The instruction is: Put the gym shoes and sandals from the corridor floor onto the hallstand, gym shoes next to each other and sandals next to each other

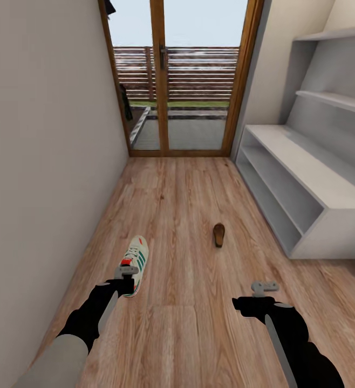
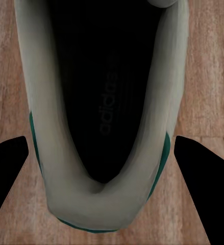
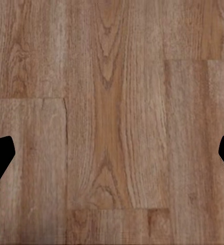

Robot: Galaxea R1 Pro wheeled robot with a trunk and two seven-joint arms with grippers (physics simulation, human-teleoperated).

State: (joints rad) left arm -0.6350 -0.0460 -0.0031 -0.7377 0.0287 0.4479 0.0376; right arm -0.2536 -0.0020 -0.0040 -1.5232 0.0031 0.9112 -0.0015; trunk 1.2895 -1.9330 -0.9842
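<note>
Showing cream gym shoe (image 2: 104, 117), green stripes, dark insole, on corridor floor (image 2: 208, 66).

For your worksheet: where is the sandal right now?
In the head view, the sandal lies on the corridor floor, between the gym shoe and the hallstand.

The left gripper (image 1: 127, 276) covers the heel of the gym shoe (image 1: 136, 258). The hallstand (image 1: 307, 183) is cut off at the 3 o'clock edge. The sandal (image 1: 219, 235) is too small to resolve its straps. In the left wrist view, the shoe's toe runs out of frame.
</note>
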